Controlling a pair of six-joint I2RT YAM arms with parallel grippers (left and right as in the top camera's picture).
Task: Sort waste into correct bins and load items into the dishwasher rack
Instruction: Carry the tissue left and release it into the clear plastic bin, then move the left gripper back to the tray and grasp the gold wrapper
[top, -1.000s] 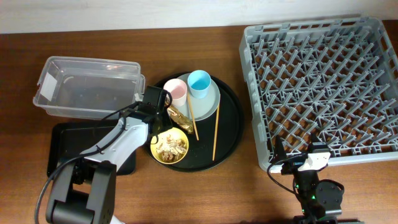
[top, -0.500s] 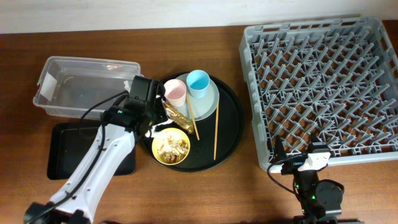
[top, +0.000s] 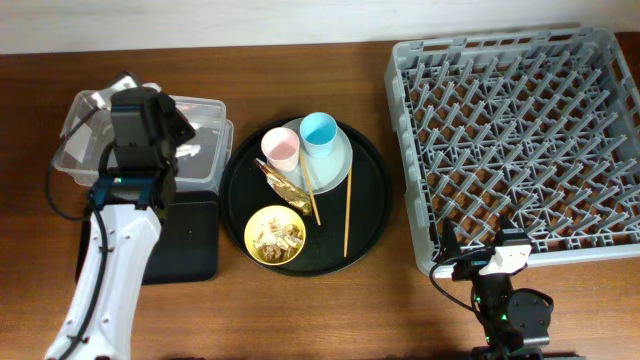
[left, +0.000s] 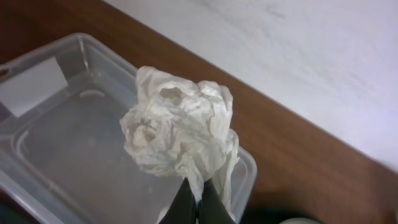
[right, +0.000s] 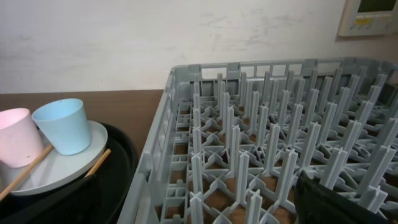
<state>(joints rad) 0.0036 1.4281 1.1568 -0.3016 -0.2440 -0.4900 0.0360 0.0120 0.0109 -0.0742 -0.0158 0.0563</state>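
1. Left wrist view: the left claw is pinching the crumpled white paper by its lower tail. The wad hangs in front of the clear box, seemingly above one corner.
2. From overhead, that box lies at 10 o'clock from the round black tray, and the small black tray lies at the box's 6 o'clock.
3. The step in hand is likely dropping the paper into the box. It would go best if the wad is carried toward the box's middle, lowered below the rim, and only then released. Light paper can cling to a finger or bounce out.
4. The right claw shows only as a dark sliver, but it is wide open. It hovers above the desk at the 6 o'clock edge of the dishwasher rack.
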